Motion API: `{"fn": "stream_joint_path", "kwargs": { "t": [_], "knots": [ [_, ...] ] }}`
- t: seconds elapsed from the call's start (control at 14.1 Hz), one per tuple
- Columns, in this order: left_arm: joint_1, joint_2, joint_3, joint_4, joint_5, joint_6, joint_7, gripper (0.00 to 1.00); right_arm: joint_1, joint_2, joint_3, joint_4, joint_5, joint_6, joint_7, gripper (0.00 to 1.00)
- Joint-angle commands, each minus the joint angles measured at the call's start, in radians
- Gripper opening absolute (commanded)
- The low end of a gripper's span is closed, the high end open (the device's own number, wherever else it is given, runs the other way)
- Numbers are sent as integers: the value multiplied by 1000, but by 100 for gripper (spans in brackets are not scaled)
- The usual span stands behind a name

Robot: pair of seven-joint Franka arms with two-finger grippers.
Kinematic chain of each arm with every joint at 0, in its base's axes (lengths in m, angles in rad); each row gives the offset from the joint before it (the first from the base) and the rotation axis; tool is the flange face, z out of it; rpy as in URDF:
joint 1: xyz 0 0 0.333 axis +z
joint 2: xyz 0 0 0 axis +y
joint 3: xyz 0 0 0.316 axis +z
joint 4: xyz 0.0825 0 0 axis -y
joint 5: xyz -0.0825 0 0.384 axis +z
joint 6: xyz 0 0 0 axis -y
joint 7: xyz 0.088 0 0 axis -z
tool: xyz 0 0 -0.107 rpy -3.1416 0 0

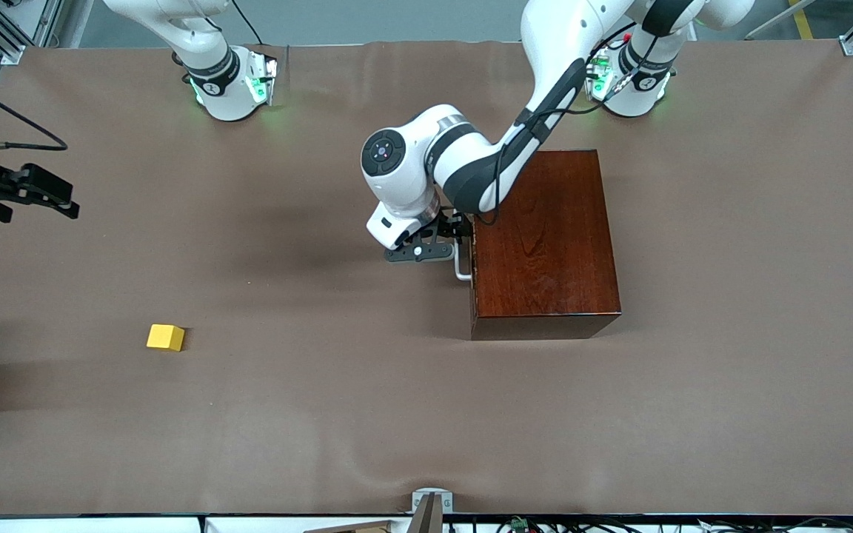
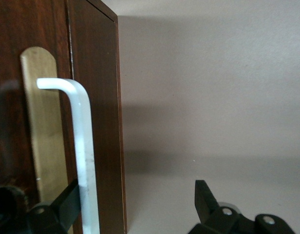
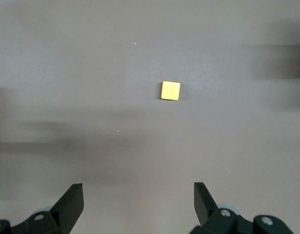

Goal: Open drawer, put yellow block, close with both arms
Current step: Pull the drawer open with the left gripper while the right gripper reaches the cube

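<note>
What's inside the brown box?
You can't see inside. The drawer is shut in the dark wooden box, so its inside is hidden. The yellow block sits out on the table, and the left end effector is at the white handle.

The right gripper (image 3: 139,202) hangs above the brown table (image 3: 67,73), its two black fingers (image 3: 72,202) standing wide apart with only bare cloth between them. Taking the midpoint between the fingertips as the clock's centre, the yellow block (image 3: 170,90) lies at about one o'clock, well apart from both fingers and resting flat on the table, showing one square face. Soft dark shadow bands cross the cloth at about nine o'clock and again at about two o'clock, and what casts them cannot be told from here.
</note>
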State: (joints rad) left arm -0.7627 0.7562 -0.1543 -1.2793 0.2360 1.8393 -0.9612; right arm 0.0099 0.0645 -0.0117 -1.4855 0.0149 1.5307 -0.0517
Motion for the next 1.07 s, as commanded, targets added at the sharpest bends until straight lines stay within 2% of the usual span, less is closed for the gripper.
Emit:
{"fn": "stream_joint_path", "kwargs": {
  "t": [0.0,0.28,0.99],
  "knots": [
    [-9,12,6,15,28,-17,9,100,-4,24,-1,-2,-18,-12,4,100],
    [-24,15,6,24,20,-3,6,100,-2,24,-1,-5,-16,-41,4,100],
    [-29,43,-10,38,6,135,-65,100,27,20,-1,-4,-16,-119,4,100]
  ]
}}
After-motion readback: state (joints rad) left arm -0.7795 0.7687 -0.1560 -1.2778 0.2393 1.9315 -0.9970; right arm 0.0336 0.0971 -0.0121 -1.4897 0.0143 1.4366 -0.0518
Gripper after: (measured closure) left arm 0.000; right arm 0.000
